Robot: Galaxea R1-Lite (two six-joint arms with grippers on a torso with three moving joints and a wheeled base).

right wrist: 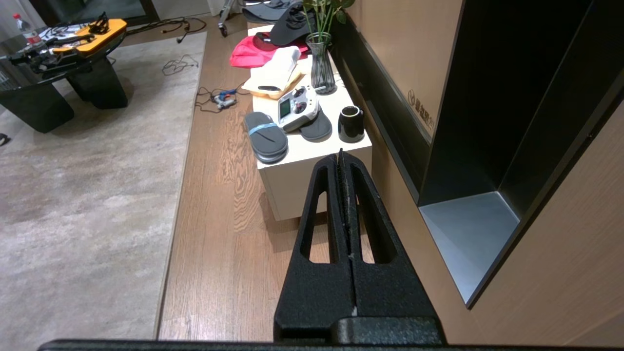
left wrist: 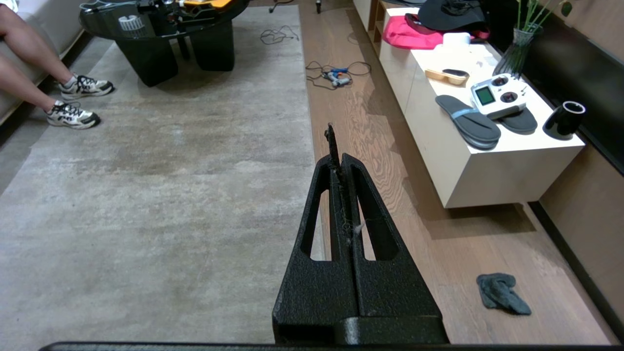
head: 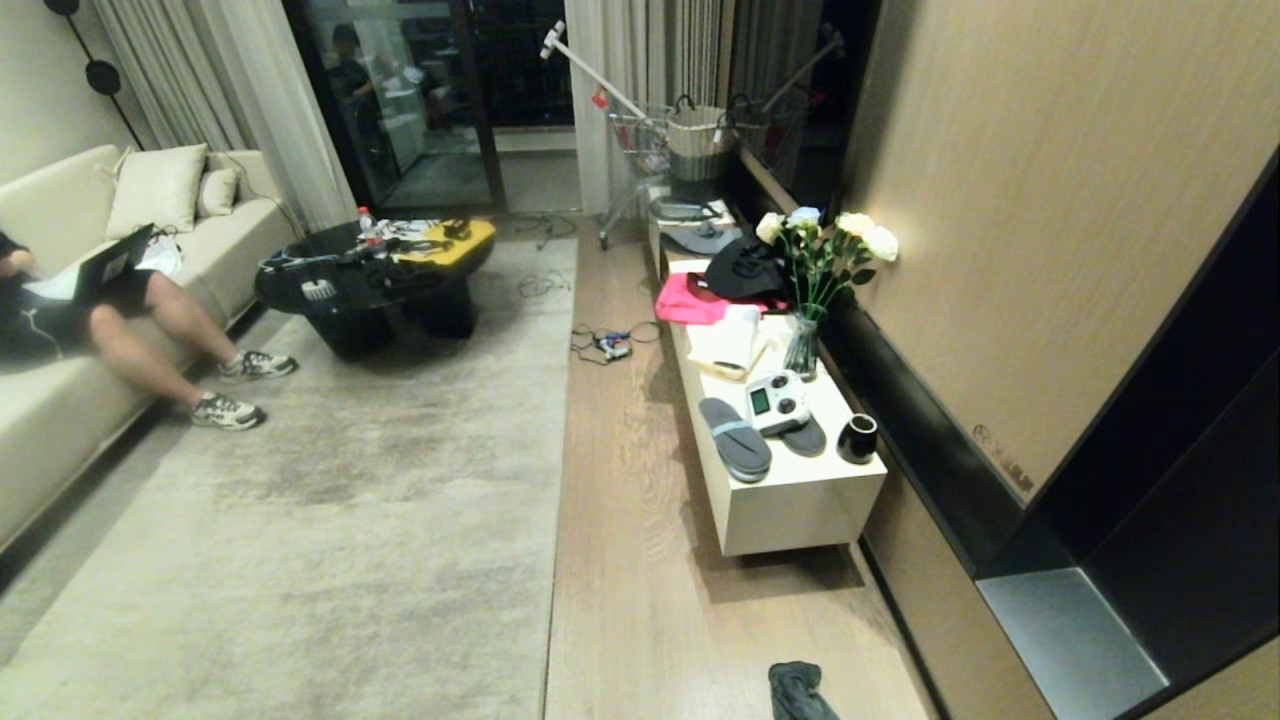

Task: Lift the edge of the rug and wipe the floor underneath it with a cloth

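Observation:
The pale grey rug edge [head: 555,500] runs straight away from me, lying flat on the oak-look floor [head: 620,590]. The dark grey cloth [head: 797,692] lies crumpled on the planks near me, between the rug and the wall. In the left wrist view my left gripper [left wrist: 340,158] is shut and empty, held above the rug edge [left wrist: 310,126], with the cloth [left wrist: 502,292] on the floor [left wrist: 438,243] off to its side. My right gripper [right wrist: 341,158] is shut and empty over the floor [right wrist: 219,234] near the wall; the rug edge [right wrist: 181,165] is farther off. Neither arm shows in the head view.
A low white cabinet [head: 800,510] stands along the right wall, carrying grey slippers [head: 735,438], a controller, a black cup, a flower vase and a pink garment. Cables [head: 610,345] lie on the floor farther on. A black coffee table [head: 370,290] and a seated person's legs [head: 160,340] occupy the rug's far left.

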